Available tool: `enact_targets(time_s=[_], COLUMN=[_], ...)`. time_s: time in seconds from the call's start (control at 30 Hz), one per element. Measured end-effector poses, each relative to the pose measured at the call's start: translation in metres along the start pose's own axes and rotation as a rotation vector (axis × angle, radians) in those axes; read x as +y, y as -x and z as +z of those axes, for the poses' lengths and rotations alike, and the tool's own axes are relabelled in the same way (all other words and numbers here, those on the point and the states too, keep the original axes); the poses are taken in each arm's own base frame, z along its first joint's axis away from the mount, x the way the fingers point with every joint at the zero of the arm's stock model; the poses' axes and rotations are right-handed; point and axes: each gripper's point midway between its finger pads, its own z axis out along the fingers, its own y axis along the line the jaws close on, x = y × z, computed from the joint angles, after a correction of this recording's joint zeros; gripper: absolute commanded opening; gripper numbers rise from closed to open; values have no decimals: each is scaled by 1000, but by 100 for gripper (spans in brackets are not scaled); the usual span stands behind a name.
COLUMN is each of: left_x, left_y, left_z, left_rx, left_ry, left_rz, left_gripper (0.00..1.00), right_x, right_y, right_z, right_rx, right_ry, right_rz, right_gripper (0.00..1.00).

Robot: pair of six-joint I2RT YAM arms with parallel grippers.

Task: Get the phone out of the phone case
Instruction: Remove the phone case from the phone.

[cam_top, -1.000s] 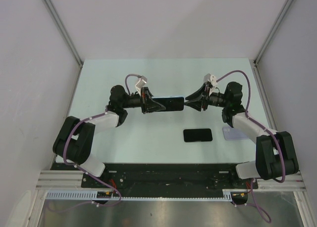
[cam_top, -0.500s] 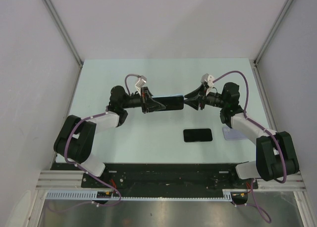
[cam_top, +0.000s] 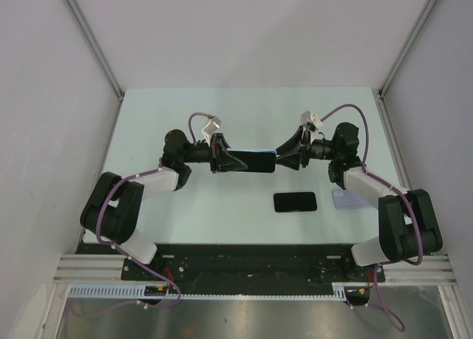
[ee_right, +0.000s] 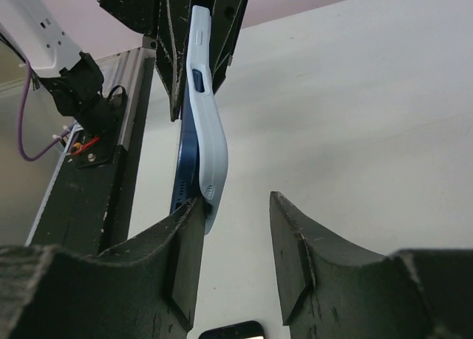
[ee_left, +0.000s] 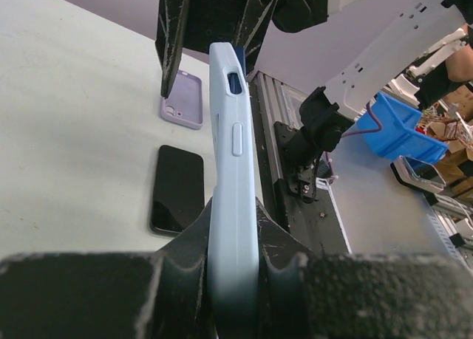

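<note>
Held item: light-blue phone case (ee_left: 233, 154) with dark-blue phone (ee_right: 184, 169) inside, clamped edge-on by left gripper (cam_top: 230, 161), kept above table (cam_top: 185, 110). Long axis pointed from left gripper straight at right gripper (ee_right: 235, 204). Right jaws parted: one finger (ee_right: 188, 235) touched by case's far end, where case is bowed off phone; other finger apart. Free end judged nearer right gripper. No brand or writing readable.
</note>
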Motion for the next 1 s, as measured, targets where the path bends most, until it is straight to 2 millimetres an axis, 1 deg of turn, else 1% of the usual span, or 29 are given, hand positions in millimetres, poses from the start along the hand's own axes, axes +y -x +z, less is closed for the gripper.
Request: enact_targets(time_s=[0.23, 0.47, 0.73, 1.0], left_x=[-3, -5, -10, -10], left_y=[-1, -5, -6, -11], left_z=[0, -3, -3, -5], left_rx=[-5, -35, -38, -31], left_ry=[-11, -4, -30, -32], left_rz=[23, 37, -19, -58], left_gripper=[0, 0, 0, 0], right_x=[5, 8, 17, 17], right_y=[1, -2, -3, -10], right_z=[1, 4, 11, 14], right_rx=[-8, -6, -1, 12], right_ry=[33, 58, 100, 107], right_rz=[52, 109, 114, 118], right_gripper=[45, 47, 48, 49])
